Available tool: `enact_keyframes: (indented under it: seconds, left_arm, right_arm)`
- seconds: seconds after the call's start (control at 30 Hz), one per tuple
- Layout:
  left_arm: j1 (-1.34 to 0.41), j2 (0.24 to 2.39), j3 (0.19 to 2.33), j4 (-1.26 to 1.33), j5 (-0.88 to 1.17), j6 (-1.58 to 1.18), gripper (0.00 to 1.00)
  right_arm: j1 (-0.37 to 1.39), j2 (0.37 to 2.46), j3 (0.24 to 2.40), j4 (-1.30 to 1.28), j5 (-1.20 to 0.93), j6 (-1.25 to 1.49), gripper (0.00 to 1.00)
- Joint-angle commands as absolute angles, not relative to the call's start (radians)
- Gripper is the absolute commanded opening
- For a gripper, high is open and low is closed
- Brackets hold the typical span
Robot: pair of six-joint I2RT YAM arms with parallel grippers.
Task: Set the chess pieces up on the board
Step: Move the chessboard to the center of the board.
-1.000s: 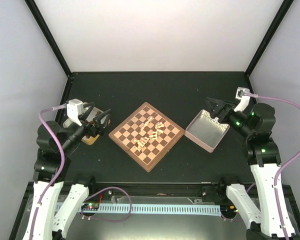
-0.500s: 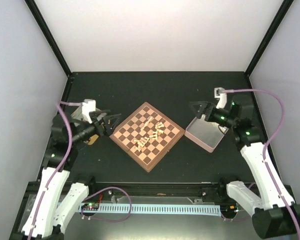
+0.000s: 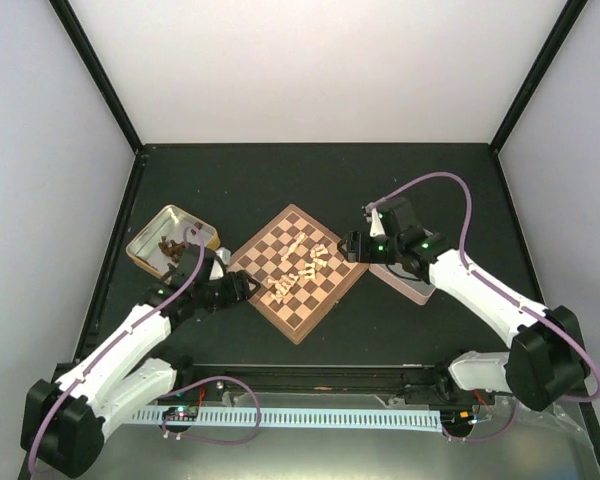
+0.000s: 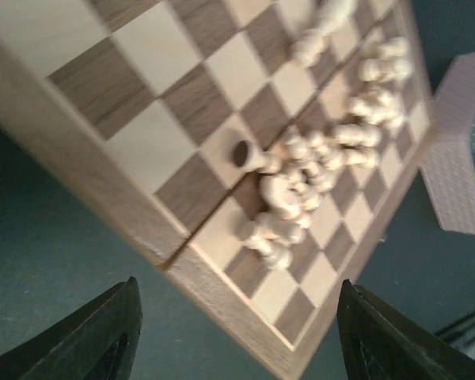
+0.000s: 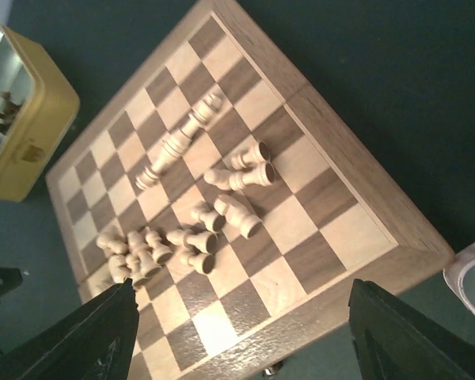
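Nearest the bases, the left gripper (image 3: pixel 242 288) hovers just off the near-left edge of the square wooden chessboard with dark brown and pale tan squares (image 3: pixel 315 312), its 2 black fingers (image 4: pixel 95 336) spread wide and holding nothing. In its wrist view the small cream wooden chess pieces (image 4: pixel 301 170) lie ahead of the fingers and apart from them, toppled in a loose heap across the middle squares. The right gripper (image 3: pixel 352 245) hangs at the board's right edge, fingers (image 5: pixel 404 336) likewise wide apart and empty; the pieces lie beyond them, none touched. 0.5 s ago both grippers were further out, the left by the open yellowish metal tin (image 3: pixel 185 226) and the right over the pale rectangular metal tin (image 3: pixel 412 290); both have swung in to the board, while board and pieces have not moved. The right arm (image 3: pixel 470 285) now covers most of the pale tin. The left wrist view is blurred, so single pieces are hard to tell apart, and the dark brown pieces (image 3: pixel 166 246) inside the yellowish tin are too small to name
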State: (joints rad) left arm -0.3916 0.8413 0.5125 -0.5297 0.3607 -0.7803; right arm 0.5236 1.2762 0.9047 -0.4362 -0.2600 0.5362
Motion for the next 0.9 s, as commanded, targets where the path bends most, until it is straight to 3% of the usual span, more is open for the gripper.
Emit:
enact_keyframes:
  seconds: [0.0, 0.23, 0.6, 0.87]
  left_arm:
    - [-0.409, 0.891, 0.462, -0.445, 0.291, -0.889, 0.67]
    - [-0.412, 1.028, 0.438, -0.319, 0.309, -0.900, 0.37]
    - [-0.411, 1.176, 0.473, -0.291, 0.240, -0.869, 0.32]
    - [-0.408, 1.306, 0.577, -0.289, 0.201, -0.777, 0.25]
  right_arm:
    - [0.581, 1.312, 0.918, -0.467, -0.124, 0.523, 0.74]
    - [0.624, 1.404, 0.944, -0.479, -0.087, 0.524, 0.67]
    - [0.633, 1.463, 0.958, -0.472, -0.098, 0.530, 0.60]
    - [0.643, 1.502, 0.979, -0.478, -0.083, 0.503, 0.48]
